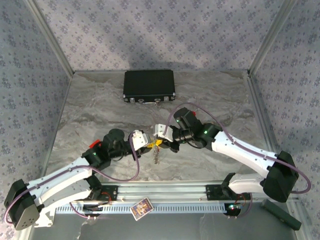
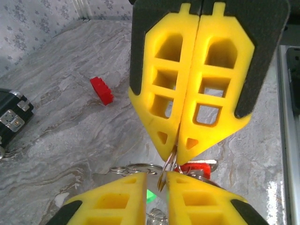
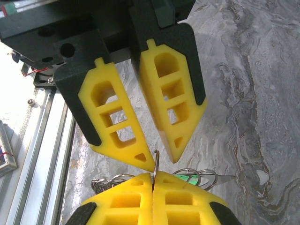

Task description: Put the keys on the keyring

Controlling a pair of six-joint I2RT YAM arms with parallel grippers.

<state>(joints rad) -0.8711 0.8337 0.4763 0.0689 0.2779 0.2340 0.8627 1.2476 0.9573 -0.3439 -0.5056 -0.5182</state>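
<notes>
Holding the keyring (image 2: 162, 177) pinched in the right gripper steady matters; the left gripper, jaws parted, should close squarely on its edge.

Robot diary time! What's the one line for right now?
right gripper: shut on keyring | left gripper: open, straddling keyring | red key, green key: close behind the tips

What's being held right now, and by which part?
The thin silvery metal keyring, pinched by its rim in the right gripper's shut fingertips; the left gripper is open.
</notes>
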